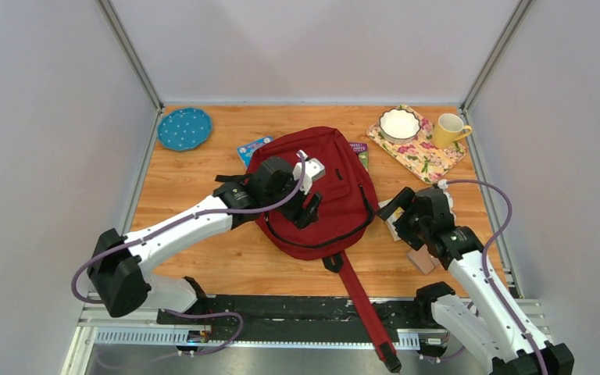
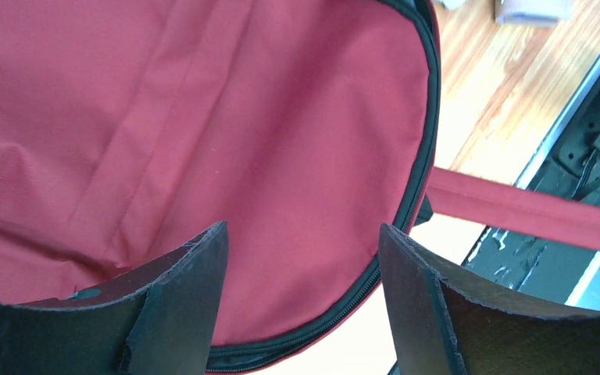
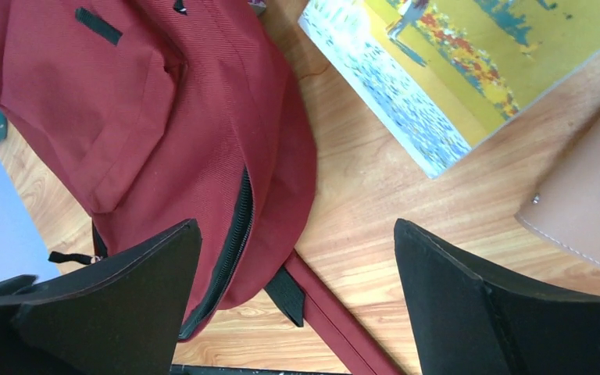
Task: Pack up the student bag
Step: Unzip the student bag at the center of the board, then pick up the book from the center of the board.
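Observation:
The student bag (image 1: 344,195), dark red with black zippers, lies flat in the middle of the wooden table, its strap (image 1: 363,301) trailing toward the near edge. My left gripper (image 1: 308,209) hovers over the bag's near half, open. In the left wrist view its jaws (image 2: 301,228) stand apart above the red fabric (image 2: 242,117) and the curved zipper (image 2: 414,195), holding nothing. My right gripper (image 1: 394,209) is at the bag's right edge, open and empty. In the right wrist view it (image 3: 297,223) spans the bag's edge (image 3: 148,101) and bare wood.
A yellow-covered book (image 3: 453,70) and a brown leather case (image 3: 586,203) lie right of the bag. Two small books (image 1: 254,148) (image 1: 359,152) stick out from behind the bag. A blue plate (image 1: 183,129) sits far left; a white bowl (image 1: 399,123) and yellow mug (image 1: 450,129) rest on a floral mat.

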You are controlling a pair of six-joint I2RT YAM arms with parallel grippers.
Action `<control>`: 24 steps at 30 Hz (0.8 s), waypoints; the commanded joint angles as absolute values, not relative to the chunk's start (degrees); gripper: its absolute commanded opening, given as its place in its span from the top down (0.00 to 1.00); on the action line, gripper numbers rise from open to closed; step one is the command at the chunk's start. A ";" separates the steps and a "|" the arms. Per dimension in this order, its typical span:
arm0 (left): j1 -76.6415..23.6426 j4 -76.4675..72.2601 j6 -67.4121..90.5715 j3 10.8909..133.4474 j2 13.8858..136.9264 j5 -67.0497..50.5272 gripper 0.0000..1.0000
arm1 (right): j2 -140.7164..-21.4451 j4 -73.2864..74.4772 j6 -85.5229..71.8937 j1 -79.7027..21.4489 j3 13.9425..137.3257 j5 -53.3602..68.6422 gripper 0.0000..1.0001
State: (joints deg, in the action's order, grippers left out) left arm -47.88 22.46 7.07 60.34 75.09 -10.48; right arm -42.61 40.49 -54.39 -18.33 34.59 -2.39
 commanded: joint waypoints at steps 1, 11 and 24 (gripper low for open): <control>-48.95 20.66 3.34 63.45 78.22 -13.96 0.22 | -44.20 33.23 -51.15 -16.61 34.28 4.39 0.04; -51.32 14.86 5.89 63.46 82.97 -23.64 0.21 | -46.05 22.59 -57.14 -16.52 27.24 14.60 0.35; -52.21 7.91 6.15 84.58 99.65 -24.43 0.21 | -38.14 46.32 -48.08 5.13 38.50 -8.98 0.04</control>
